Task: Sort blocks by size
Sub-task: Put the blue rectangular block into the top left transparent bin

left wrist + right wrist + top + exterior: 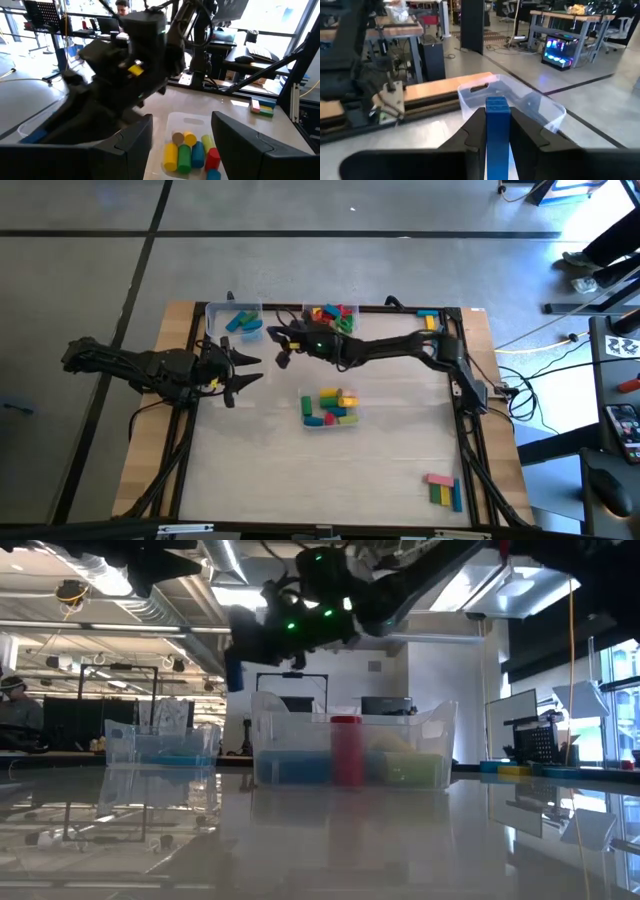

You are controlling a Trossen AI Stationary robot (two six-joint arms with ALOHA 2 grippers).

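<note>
My right gripper (283,350) hangs between two far tubs (243,309); my left gripper (243,372) waits open beside it. A third tub of blocks (330,408) sits mid-surface (400,450).

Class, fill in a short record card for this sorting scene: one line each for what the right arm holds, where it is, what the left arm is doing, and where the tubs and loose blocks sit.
right gripper: shut on a blue block
position: between the far-left and far-centre tubs
left gripper: open, empty, waiting at the table's left
middle tub: mixed coloured blocks
far-centre tub: more blocks
loose blocks: near right corner
</note>
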